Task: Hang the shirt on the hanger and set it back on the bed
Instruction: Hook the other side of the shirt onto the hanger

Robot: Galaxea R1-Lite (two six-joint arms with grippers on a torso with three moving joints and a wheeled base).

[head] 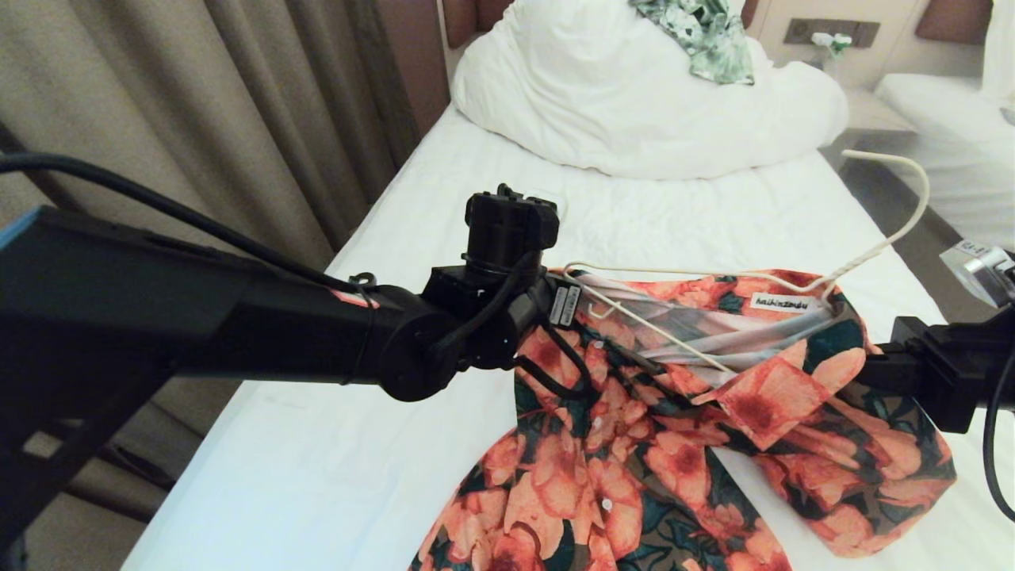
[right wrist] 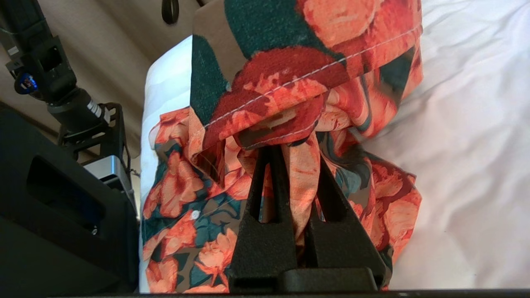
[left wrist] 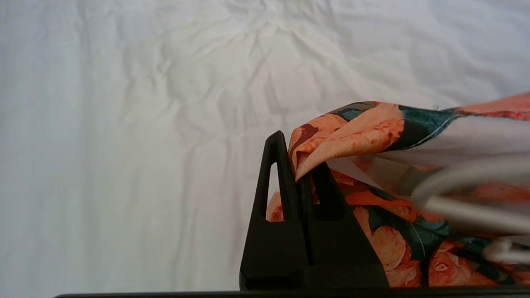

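Left gripper (left wrist: 299, 174): black fingers pinched on a fold of the orange-pink floral button-up shirt (head: 634, 444). Right gripper (right wrist: 290, 165): clamped on bunched cloth at the shirt's other shoulder. Thin cream wire hanger (head: 793, 281): inside the collar, hook rising clear. Shirt: raised over the white-sheeted bed (head: 317, 468), tail trailing on the sheet.

Both arms are matte black. The left arm (head: 238, 325) is a thick boxy link with a blue edge at nine o'clock, a red marking, looped black cables and white barcode labels. The right arm (head: 944, 381) carries a silver camera block (head: 979, 274). Each gripper's fingers (right wrist: 265, 207) are black slotted wedges.
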